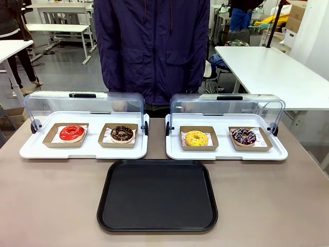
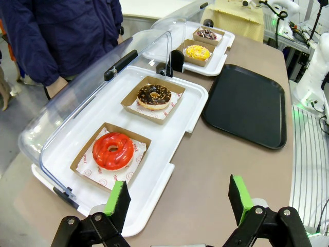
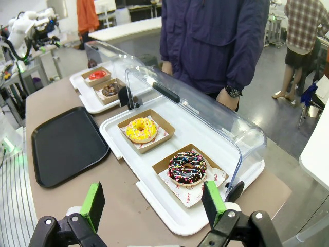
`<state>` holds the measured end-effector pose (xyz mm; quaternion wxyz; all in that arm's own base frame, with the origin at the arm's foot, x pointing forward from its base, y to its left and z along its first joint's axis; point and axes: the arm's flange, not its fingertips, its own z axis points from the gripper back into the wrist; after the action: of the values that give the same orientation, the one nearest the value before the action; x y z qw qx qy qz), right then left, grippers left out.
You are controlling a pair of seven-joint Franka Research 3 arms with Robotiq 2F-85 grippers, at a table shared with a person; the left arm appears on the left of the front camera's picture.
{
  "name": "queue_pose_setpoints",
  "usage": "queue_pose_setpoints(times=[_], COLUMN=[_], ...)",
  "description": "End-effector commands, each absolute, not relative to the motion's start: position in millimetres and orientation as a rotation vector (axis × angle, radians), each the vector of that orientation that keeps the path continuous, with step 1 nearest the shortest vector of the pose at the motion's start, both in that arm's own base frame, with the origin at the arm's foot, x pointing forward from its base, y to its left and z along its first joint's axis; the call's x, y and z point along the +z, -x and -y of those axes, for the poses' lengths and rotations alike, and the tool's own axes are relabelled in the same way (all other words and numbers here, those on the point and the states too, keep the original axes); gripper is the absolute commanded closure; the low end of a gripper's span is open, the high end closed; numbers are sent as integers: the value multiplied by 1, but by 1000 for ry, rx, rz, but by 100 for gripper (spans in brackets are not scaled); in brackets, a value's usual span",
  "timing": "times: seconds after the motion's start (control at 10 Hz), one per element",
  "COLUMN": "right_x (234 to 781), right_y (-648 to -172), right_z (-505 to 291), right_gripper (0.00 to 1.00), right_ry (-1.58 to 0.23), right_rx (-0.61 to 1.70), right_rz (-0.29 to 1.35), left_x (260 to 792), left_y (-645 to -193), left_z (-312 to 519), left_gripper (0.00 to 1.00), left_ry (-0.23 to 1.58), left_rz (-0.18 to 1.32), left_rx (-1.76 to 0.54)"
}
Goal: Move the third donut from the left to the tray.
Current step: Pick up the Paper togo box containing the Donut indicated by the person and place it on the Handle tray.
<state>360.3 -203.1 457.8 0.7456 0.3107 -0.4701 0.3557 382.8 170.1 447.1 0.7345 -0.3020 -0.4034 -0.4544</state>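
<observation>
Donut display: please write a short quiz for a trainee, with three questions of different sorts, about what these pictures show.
1. True or false: the black tray holds a donut.
2. Which donut shares a display tray with the yellow donut? A) red-iced donut B) sprinkled chocolate donut C) none
3. Fill in: the clear lid of that display tray stands ____.
Key: 1 false; 2 B; 3 open.

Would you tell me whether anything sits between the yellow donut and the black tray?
Nothing visible does: the clear lid is open behind the yellow donut, and only the low rim of the white display tray separates it from the black tray.
</observation>
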Motion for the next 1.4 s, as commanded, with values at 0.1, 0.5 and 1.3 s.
queue_pose_setpoints(times=[0.1, 0.5, 1.3], right_x=[458, 458, 458], right_y=[-363, -363, -363], right_z=[203, 203, 203], right_gripper=[0, 0, 0], right_ry=[-682, -682, -682], right_rx=[790, 790, 790], right_rz=[1060, 1060, 1060], left_x=[449, 449, 449], left_y=[-383, -383, -383], left_z=[-172, -172, -172], left_gripper=[0, 0, 0], left_ry=[663, 663, 663], left_rz=[887, 887, 887], left_rx=[-1008, -1008, -1008])
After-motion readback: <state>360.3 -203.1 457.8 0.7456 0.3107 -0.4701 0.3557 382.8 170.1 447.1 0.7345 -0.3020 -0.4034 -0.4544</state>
